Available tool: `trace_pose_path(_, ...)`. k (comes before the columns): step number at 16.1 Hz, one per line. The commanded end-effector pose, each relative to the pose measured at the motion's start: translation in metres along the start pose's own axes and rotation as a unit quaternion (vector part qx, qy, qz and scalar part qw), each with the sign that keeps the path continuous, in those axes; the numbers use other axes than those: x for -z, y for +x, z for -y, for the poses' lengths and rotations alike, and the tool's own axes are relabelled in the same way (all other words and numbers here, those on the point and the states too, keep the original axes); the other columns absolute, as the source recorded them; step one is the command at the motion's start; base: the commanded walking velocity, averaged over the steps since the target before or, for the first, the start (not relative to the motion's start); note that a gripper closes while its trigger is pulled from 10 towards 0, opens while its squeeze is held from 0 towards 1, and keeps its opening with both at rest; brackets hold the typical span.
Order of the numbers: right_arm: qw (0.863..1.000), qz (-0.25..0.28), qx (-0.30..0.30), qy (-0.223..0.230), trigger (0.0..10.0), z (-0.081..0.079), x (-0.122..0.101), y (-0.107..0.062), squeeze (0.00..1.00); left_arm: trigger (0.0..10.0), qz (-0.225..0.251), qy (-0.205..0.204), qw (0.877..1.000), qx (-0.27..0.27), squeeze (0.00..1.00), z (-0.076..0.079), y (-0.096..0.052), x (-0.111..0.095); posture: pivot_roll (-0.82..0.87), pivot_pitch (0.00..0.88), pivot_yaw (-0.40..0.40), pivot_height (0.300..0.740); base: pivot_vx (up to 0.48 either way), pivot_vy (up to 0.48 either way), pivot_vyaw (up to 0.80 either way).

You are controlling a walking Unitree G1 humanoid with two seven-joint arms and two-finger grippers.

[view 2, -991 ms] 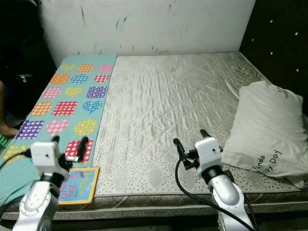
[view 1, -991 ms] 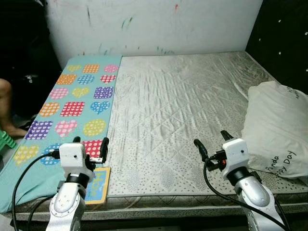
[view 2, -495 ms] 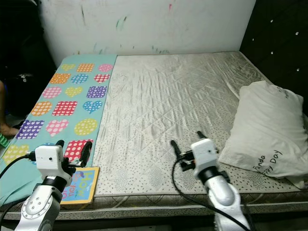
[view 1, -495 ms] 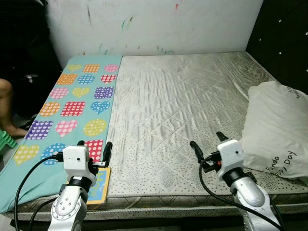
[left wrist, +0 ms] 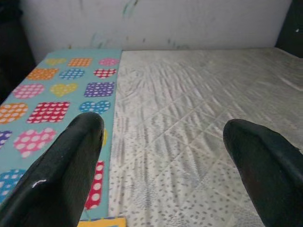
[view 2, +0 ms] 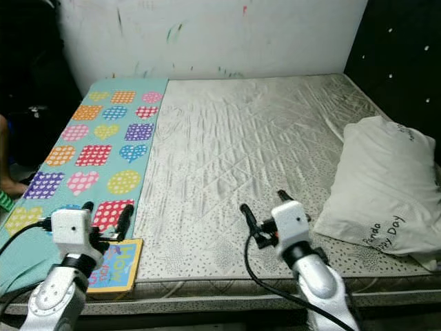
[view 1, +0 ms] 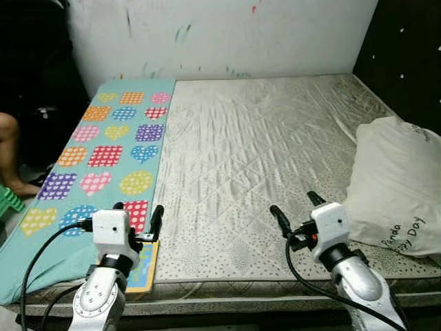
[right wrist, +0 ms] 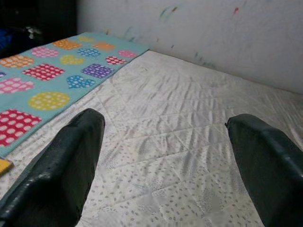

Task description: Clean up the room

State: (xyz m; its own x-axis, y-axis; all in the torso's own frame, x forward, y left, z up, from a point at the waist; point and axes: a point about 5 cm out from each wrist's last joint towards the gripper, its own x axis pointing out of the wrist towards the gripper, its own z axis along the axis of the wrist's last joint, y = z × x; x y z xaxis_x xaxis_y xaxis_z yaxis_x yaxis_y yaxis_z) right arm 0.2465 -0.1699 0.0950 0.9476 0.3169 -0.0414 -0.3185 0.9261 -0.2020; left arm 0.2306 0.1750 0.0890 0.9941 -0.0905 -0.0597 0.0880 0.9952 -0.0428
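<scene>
A colourful children's book (view 2: 118, 265) lies at the front left corner of the bed, on the edge of a teal blanket (view 1: 103, 148) with dotted hearts. My left gripper (view 1: 138, 209) hovers open high above the bed, nothing between its fingers. The book's yellow corner (left wrist: 102, 221) peeks in under the left wrist view. My right gripper (view 1: 293, 203) stands open and empty over the grey quilted mattress (view 1: 255, 138) near its front edge. A white pillow (view 1: 393, 186) rests to the right of that gripper.
A white wall with paint marks (view 1: 227, 34) runs behind the bed, and a dark padded headboard (view 1: 406, 55) stands on the right. A person's leg (view 1: 8, 141) and a green object (view 1: 7, 200) sit on the floor at far left.
Both grippers have sunk and drawn back toward the bed's front edge. The left one now covers more of the book; the right one has shifted slightly left.
</scene>
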Motion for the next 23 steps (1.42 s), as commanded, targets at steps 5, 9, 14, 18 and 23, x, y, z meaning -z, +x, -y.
trace_pose_path(5, 1.000, 0.006, 0.000, -0.002, 10.0, -0.003, -0.007, 0.002, 0.00, 10.0, -0.003, -0.007, 1.000, 0.008, 0.00, 0.002, 0.004, -0.004, -0.15, 0.000, 0.036, 0.740, 0.000, 0.000, 0.00)
trace_pose_path(9, 1.000, 0.008, -0.012, -0.011, 10.0, -0.007, -0.007, 0.003, 0.00, 10.0, -0.002, -0.002, 1.000, 0.003, 0.00, 0.001, 0.003, -0.005, -0.15, 0.000, 0.031, 0.740, 0.000, 0.000, 0.00)
trace_pose_path(14, 1.000, 0.008, -0.012, -0.011, 10.0, -0.007, -0.007, 0.003, 0.00, 10.0, -0.002, -0.002, 1.000, 0.003, 0.00, 0.001, 0.003, -0.005, -0.15, 0.000, 0.031, 0.740, 0.000, 0.000, 0.00)
trace_pose_path(18, 1.000, 0.008, -0.012, -0.011, 10.0, -0.007, -0.007, 0.003, 0.00, 10.0, -0.002, -0.002, 1.000, 0.003, 0.00, 0.001, 0.003, -0.005, -0.15, 0.000, 0.031, 0.740, 0.000, 0.000, 0.00)
trace_pose_path(23, 1.000, 0.008, -0.012, -0.011, 10.0, -0.007, -0.007, 0.003, 0.00, 10.0, -0.002, -0.002, 1.000, 0.003, 0.00, 0.001, 0.003, -0.005, -0.15, 0.000, 0.031, 0.740, 0.000, 0.000, 0.00)
